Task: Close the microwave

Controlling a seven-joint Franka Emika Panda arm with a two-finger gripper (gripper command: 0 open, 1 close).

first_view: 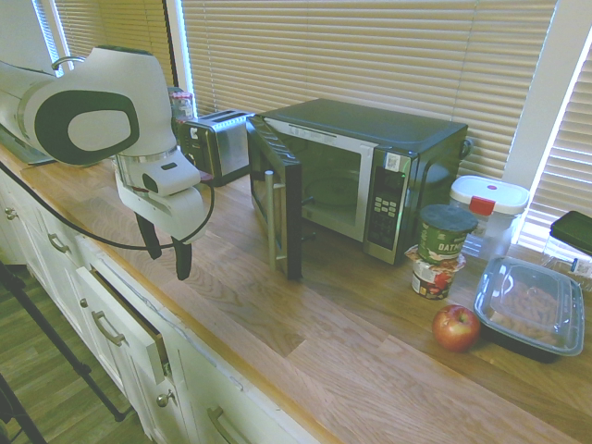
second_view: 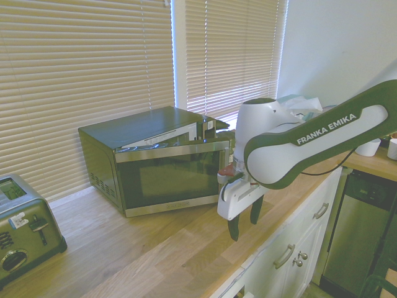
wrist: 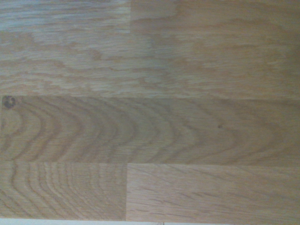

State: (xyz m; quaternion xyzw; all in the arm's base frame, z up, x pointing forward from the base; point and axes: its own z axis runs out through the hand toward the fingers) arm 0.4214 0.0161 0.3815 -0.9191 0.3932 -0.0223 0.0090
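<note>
The black microwave [first_view: 370,166] with a stainless-steel front stands at the back of the wooden counter. Its glass door [first_view: 277,199] is swung wide open, with the silver bar handle [first_view: 271,222] on its free edge. The second exterior view shows the door's outer face [second_view: 167,179] and the black body [second_view: 99,158]. My gripper [first_view: 166,252] [second_view: 245,223] hangs just above the counter near its front edge, left of the door and apart from it. It points down, open, with nothing between its fingers. The wrist view holds only the wooden countertop [wrist: 150,112].
A silver two-slot toaster [first_view: 217,143] [second_view: 25,230] stands left of the microwave. To its right are a green can [first_view: 444,233], a small cup [first_view: 433,276], an apple [first_view: 455,326], a black food tray [first_view: 532,305] and a white tub [first_view: 487,208]. One drawer [first_view: 125,324] is ajar.
</note>
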